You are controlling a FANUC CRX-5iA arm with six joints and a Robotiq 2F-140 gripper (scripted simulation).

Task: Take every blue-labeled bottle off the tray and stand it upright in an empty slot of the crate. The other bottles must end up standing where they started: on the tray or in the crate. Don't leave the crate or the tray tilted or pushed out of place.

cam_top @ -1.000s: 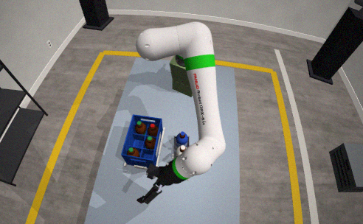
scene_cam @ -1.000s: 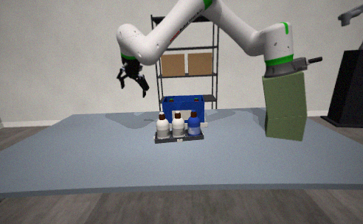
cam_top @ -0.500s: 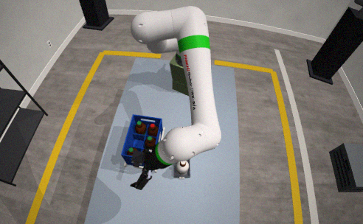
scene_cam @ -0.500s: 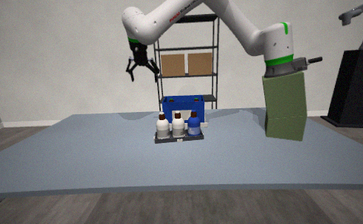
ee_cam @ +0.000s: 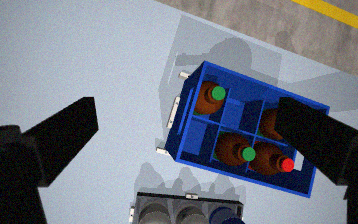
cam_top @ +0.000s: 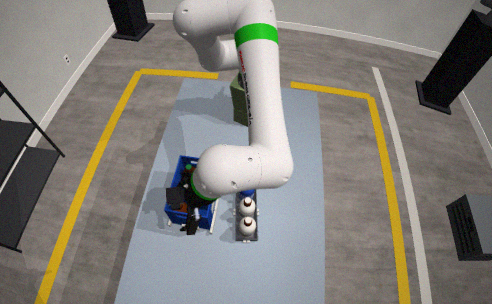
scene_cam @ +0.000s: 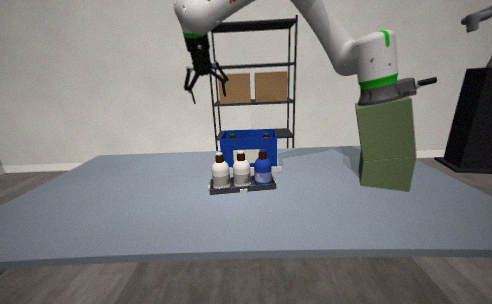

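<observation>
1. Gripper (cam_top: pixel 184 212) (scene_cam: pixel 209 98) (ee_cam: pixel 187 113): black, angular fingers spread wide apart, nothing between them. It hangs above the work surface, tilted in the exterior view.
2. Blue crate (cam_top: pixel 203 218) (scene_cam: pixel 248 142) (ee_cam: pixel 242 178): rectangular, thin-walled, upright, below the gripper. Six square-cornered slots; four hold glossy brown round bottles. In the wrist view, two show green caps and one red; a finger hides the fourth's top. Two slots are empty.
3. Blue-labeled bottle (cam_top: pixel 247 192) (scene_cam: pixel 263 172) (ee_cam: pixel 225 215): round-shouldered, dark-capped, upright at one end of the tray, beside the crate.
4. Dark tray (cam_top: pixel 242 238) (scene_cam: pixel 226 190) (ee_cam: pixel 162 195): narrow, flat, shallow-rimmed; two white, rounded bottles also stand there.
5. Tabletop (cam_top: pixel 286 260) (scene_cam: pixel 246 220) (ee_cam: pixel 55 50): matte, pale blue-gray.
6. Arm (cam_top: pixel 266 100) (scene_cam: pixel 321 30): smooth white, green-banded, on a faceted olive pedestal (cam_top: pixel 239 102) (scene_cam: pixel 387 145).
</observation>
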